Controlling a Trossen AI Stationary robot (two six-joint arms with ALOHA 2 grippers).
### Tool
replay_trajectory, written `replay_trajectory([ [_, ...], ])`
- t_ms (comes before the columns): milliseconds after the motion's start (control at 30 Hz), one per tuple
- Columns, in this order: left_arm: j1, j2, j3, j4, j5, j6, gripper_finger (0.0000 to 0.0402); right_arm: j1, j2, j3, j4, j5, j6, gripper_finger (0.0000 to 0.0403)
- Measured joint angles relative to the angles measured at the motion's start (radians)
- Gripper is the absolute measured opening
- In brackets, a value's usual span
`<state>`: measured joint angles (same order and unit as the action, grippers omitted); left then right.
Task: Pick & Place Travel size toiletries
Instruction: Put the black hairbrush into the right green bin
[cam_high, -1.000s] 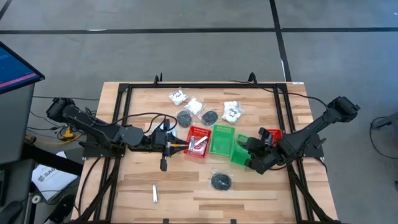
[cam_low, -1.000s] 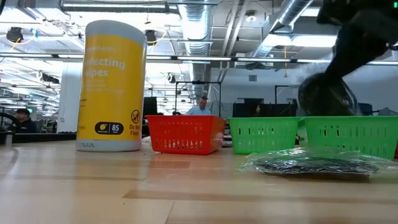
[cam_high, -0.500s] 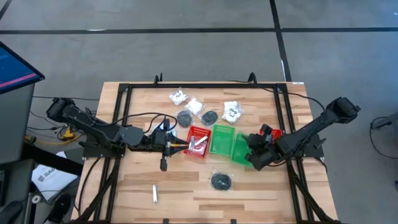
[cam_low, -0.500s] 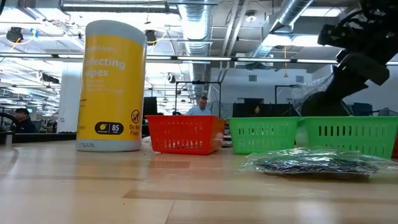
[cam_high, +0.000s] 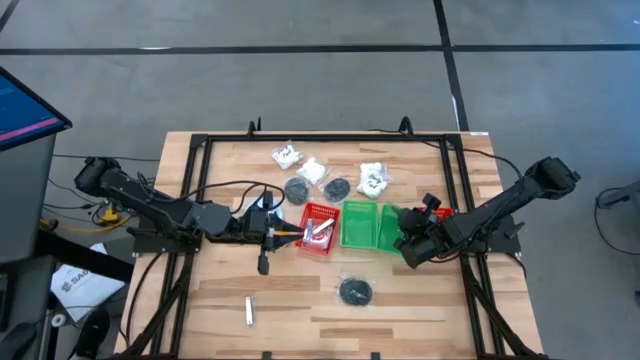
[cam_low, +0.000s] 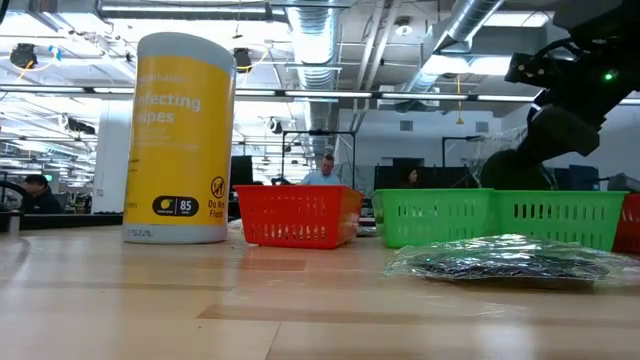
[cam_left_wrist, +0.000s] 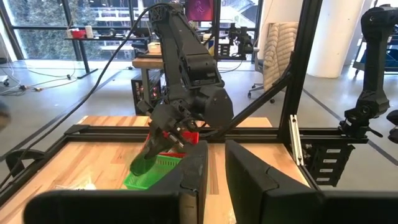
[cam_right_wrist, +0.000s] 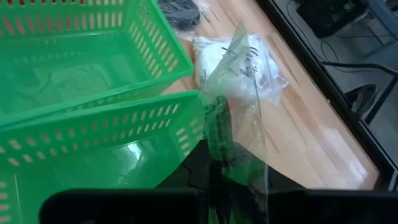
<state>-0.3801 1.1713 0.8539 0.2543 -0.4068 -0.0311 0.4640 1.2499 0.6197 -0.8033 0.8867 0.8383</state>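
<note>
My right gripper (cam_high: 405, 242) is shut on a clear packet with a dark disc (cam_low: 512, 165), at the right-hand green bin (cam_right_wrist: 106, 149). A second green bin (cam_high: 357, 224) stands to its left. My left gripper (cam_left_wrist: 211, 177) hangs level beside the red bin (cam_high: 320, 228), fingers close together with nothing seen between them. A silvery tube (cam_high: 322, 231) lies in that bin. White packets (cam_high: 287, 155) (cam_high: 312, 170) (cam_high: 373, 178) and dark discs (cam_high: 297, 188) (cam_high: 337, 187) lie at the far side. Another disc packet (cam_high: 354, 291) and a tube (cam_high: 248, 311) lie at the near side. My right gripper pinches the packet's clear film (cam_right_wrist: 241, 146) between its two fingers, which the film itself largely hides. It comes slanting down from the table's right side. The packet sticks out ahead of the fingers, off the table, at the green bin's corner (cam_right_wrist: 198, 99); whether it touches the bin, I cannot tell.
A tall yellow wipes canister (cam_low: 180, 140) stands at the left in the low view. Another red bin (cam_high: 441, 213) sits behind the right gripper. A black frame (cam_high: 330, 140) borders the table. Bare wood lies along the near edge.
My right gripper has gone down and toward the table's far edge with the disc packet, tipping further downward. The right-hand green bin has slid up against the other green bin.
</note>
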Motion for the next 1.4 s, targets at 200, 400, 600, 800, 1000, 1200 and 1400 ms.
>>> replay_trajectory([
  [200, 0.000, 0.000, 0.000, 0.000, 0.000, 0.000, 0.0047, -0.002, 0.000, -0.005, -0.001, -0.003, 0.000, 0.0042],
  [400, 0.000, 0.000, 0.000, 0.000, 0.000, 0.000, 0.0047, -0.002, 0.000, -0.006, 0.003, -0.023, -0.001, 0.0049],
  [600, 0.000, 0.000, 0.000, 0.000, 0.000, 0.000, 0.0047, 0.000, 0.000, -0.006, 0.013, -0.028, -0.007, 0.0064],
  [800, 0.000, 0.000, 0.000, 0.000, 0.000, 0.000, 0.0047, 0.000, 0.000, -0.006, 0.019, -0.032, -0.008, 0.0127],
  [1000, 0.000, 0.000, 0.000, 0.000, 0.000, 0.000, 0.0047, 0.000, 0.000, -0.006, 0.023, -0.031, -0.009, 0.0205],
  [1200, 0.000, 0.000, 0.000, 0.000, 0.000, 0.000, 0.0047, 0.008, 0.000, 0.003, 0.026, -0.027, -0.026, 0.0242],
  [1400, 0.000, 0.000, 0.000, 0.000, 0.000, 0.000, 0.0047, 0.060, 0.000, 0.052, 0.034, -0.025, -0.035, 0.0244],
])
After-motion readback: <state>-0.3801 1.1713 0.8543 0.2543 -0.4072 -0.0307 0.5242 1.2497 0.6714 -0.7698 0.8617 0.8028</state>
